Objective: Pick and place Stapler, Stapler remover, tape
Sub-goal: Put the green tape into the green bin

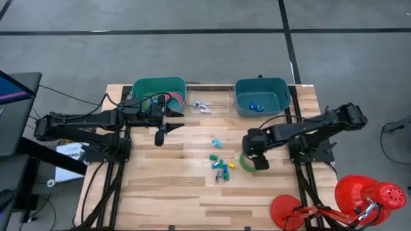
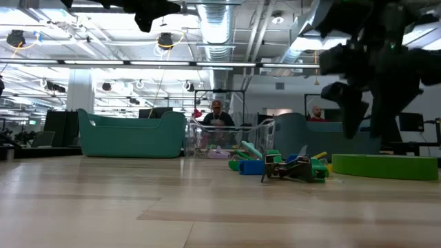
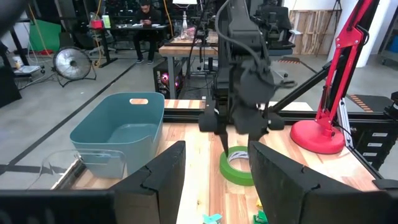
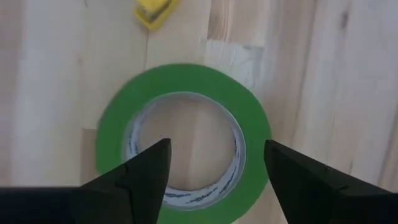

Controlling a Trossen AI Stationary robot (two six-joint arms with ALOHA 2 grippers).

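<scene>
High view: green bin (image 1: 142, 88) at the left gripper (image 1: 160, 136) (jaws open, empty) already has a red tape (image 1: 172, 97), right gripper (image 1: 255, 160) jaws open directly over the green tape (image 4: 183, 140) on the worktop (image 1: 167, 186), small pieces (image 1: 221, 165) beside them unsorted.

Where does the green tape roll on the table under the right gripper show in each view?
High view: green tape roll, under the right gripper.
Low view: far right.
Left wrist view: centre.
Right wrist view: centre.
Shared landmark: the right gripper above it.
</scene>
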